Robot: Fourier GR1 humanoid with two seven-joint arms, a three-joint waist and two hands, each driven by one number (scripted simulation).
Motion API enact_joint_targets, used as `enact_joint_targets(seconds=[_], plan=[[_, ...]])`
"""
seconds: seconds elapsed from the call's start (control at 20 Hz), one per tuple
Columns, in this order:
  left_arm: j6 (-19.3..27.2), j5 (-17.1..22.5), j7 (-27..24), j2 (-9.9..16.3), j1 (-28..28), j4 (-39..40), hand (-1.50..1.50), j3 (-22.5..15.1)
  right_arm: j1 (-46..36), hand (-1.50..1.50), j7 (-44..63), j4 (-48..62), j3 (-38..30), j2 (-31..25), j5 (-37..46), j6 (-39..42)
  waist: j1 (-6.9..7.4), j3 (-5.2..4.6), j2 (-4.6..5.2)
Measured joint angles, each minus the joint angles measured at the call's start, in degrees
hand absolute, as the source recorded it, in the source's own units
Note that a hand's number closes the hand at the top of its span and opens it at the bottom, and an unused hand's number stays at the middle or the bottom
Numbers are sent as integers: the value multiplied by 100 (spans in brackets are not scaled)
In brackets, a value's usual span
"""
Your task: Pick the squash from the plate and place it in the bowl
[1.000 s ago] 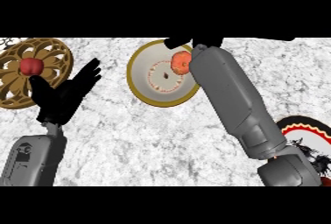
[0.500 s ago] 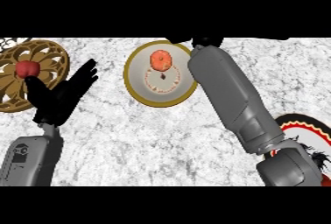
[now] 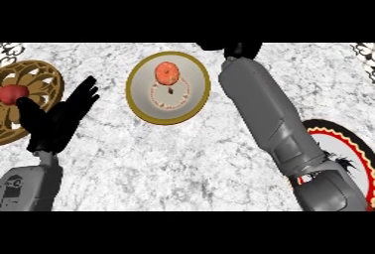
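The orange squash [image 3: 167, 73] lies in the upper part of the cream bowl with a gold rim [image 3: 144, 110], at the counter's middle top. My right hand [image 3: 236, 49] shows only partly at the top edge, to the right of the bowl and apart from the squash; its grey forearm [image 3: 267, 114] runs down to the lower right. The patterned plate with a red and black rim [image 3: 350, 145] sits at the right edge, partly hidden by that arm, with no squash seen on it. My left hand [image 3: 57, 118] rests open at the left, fingers up.
An ornate gold openwork dish [image 3: 40, 82] at the left edge holds a red fruit [image 3: 12, 94], just behind my left hand. White marbled counter stretches between the two arms below the bowl.
The squash, which was against my right hand at the bowl's edge, now lies alone inside the bowl. My right hand has drawn away to the right of it. The left hand has barely moved.
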Motion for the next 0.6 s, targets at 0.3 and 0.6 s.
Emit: enact_joint_targets(seconds=[0.3, 0.6], plan=[[-21, 91, 67, 119, 101, 27, 0, 191, 599, -150, 119, -1271, 839, 60, 68, 407, -237, 1, -117], [-55, 148, 79, 193, 287, -51, 0, 295, 1443, -150, 343, -3127, 1785, 72, -149, 802, -392, 5, -209]])
